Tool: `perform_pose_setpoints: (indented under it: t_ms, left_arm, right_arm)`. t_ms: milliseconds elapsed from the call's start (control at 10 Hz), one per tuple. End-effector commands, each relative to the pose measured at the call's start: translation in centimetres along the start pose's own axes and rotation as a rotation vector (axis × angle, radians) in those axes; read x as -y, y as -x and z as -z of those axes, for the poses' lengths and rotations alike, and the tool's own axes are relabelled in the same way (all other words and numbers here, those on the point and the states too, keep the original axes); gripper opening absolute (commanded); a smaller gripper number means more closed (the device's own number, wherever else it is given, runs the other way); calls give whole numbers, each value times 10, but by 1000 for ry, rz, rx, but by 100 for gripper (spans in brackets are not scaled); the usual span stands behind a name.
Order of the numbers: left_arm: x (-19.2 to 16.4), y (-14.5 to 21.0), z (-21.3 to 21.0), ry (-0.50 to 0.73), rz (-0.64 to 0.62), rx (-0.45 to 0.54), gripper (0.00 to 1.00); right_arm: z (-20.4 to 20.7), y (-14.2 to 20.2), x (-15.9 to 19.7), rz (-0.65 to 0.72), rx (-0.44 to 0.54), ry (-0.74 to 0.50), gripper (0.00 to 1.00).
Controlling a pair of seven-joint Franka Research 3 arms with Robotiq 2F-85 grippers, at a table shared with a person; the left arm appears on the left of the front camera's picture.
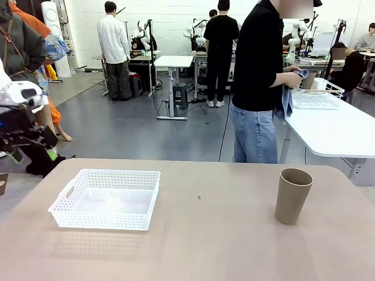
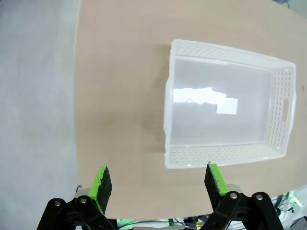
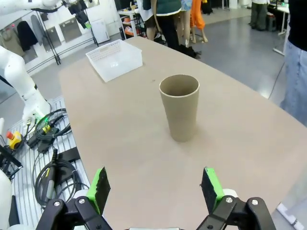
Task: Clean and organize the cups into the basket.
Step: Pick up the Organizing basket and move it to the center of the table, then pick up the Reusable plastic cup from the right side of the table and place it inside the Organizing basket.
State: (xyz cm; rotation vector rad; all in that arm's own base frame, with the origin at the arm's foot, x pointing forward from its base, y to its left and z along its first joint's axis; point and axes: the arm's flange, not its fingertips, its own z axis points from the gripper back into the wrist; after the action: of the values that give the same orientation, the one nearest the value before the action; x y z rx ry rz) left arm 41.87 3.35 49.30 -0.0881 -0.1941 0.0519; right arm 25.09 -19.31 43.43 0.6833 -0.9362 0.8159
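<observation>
Far right of basket [image 1: 99,221], upright cup [image 1: 292,196]

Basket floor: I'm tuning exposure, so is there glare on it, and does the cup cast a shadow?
Left wrist view: bright reflections on the basket floor. Front view: softer glare there; the cup casts only a faint shadow.

My tan table [image 1: 199,234] matte and level, person [image 1: 258,76] in black shirt and jeans standing beyond its far edge, blue cloth [image 1: 287,102] at waist, white wire basket [image 1: 317,96] on white side table [image 1: 345,132] beside them.
</observation>
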Motion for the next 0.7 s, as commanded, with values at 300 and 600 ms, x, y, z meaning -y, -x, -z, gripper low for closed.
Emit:
perform_pose_setpoints:
  t_ms: [300,600]
  left_arm:
    - [15,25,68,-79,-18,38,100]
    - [33,36,97,-88,-31,68,100]
  right_arm:
    - [-1,-11,-5,-8,17,6,100]
    - [-1,-11,-5,-8,17,6,100]
